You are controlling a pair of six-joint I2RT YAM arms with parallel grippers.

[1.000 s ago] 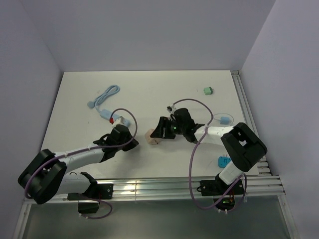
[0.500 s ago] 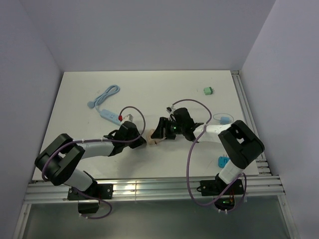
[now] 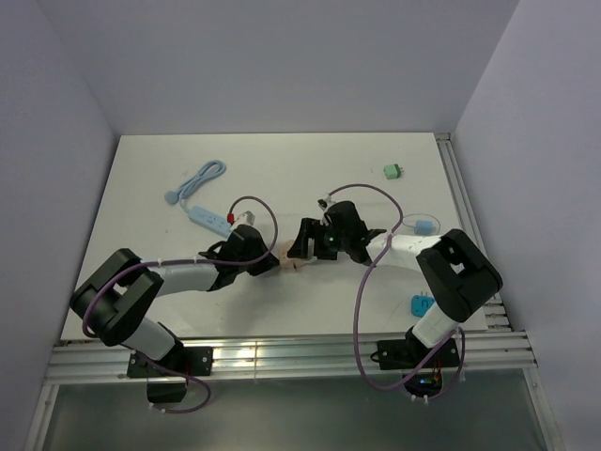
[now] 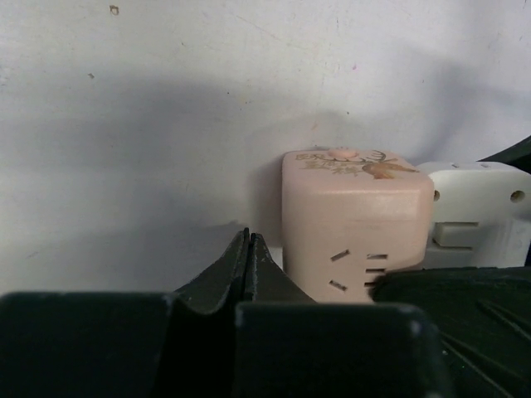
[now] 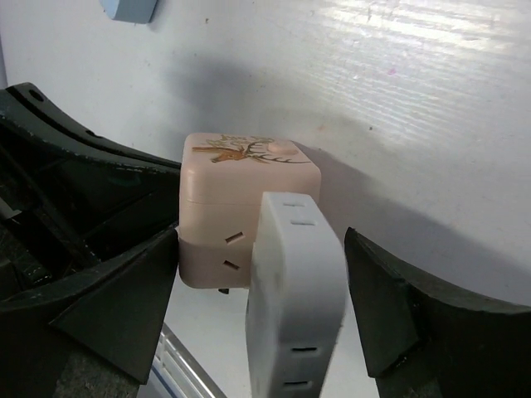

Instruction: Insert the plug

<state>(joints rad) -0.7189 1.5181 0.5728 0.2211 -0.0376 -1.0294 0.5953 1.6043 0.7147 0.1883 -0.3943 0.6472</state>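
Observation:
A pink cube socket (image 3: 285, 263) lies on the white table between my two grippers. A white plug (image 5: 294, 282) stands against its side; it also shows in the left wrist view (image 4: 473, 207), right of the pink cube socket (image 4: 353, 220). My right gripper (image 5: 261, 307) is open, with the white plug between its fingers and a gap on each side. In the top view the right gripper (image 3: 300, 248) is just right of the cube. My left gripper (image 4: 247, 242) is shut and empty, its tip by the cube's left lower edge, and it sits left of the cube in the top view (image 3: 269, 256).
A blue cable (image 3: 199, 178) and a light blue power strip (image 3: 212, 219) lie at the back left. A green piece (image 3: 392, 171) is at the back right, a light blue piece (image 3: 425, 225) at the right and a cyan plug (image 3: 420, 303) by the right rail.
My left arm has swung right and brought its shut gripper up to the pink cube. The right gripper and the white plug have barely moved.

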